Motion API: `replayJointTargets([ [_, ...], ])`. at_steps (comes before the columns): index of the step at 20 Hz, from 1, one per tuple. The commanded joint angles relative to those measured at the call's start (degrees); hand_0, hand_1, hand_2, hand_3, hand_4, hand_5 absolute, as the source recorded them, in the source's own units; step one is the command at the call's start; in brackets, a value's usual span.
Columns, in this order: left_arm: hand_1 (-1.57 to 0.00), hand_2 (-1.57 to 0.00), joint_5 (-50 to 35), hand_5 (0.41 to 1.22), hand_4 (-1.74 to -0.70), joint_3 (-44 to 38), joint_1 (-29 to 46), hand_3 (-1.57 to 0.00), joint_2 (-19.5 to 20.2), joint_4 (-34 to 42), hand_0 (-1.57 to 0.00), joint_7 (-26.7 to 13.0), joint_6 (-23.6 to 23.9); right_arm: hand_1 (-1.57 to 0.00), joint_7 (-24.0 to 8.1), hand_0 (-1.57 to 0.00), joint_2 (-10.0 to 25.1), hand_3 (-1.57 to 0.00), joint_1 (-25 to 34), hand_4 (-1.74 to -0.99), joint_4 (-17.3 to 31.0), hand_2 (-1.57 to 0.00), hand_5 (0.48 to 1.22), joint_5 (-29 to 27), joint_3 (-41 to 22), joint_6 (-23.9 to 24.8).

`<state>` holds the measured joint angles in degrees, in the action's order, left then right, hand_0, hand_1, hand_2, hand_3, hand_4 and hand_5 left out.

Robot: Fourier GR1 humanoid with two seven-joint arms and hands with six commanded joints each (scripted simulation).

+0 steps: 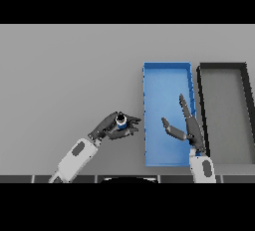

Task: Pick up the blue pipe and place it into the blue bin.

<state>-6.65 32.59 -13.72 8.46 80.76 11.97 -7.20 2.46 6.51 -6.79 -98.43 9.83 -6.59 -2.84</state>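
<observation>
The blue pipe is a small blue piece with a pale ring at its top, held upright in my left hand, whose fingers and thumb curl round it. That hand is over the grey table, just left of the blue bin. The bin is a long open blue box in the middle right of the head view. My right hand is open, fingers straight, thumb pointing left, over the bin's near right part and its right wall.
A black bin with a grey floor stands right beside the blue bin, on its right. The grey table stretches wide to the left and back.
</observation>
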Motion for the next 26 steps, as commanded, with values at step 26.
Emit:
replayJointTargets([
  [26,-1.57,-1.57,-0.02,1.221,-1.74,2.09,-2.36,-1.49,1.26,9.50,-1.57,-9.29,-0.45,0.00,-6.22,0.00,11.67,0.00,3.20,-1.314,-16.59,0.00,0.500,-24.54,-0.02,-18.12],
])
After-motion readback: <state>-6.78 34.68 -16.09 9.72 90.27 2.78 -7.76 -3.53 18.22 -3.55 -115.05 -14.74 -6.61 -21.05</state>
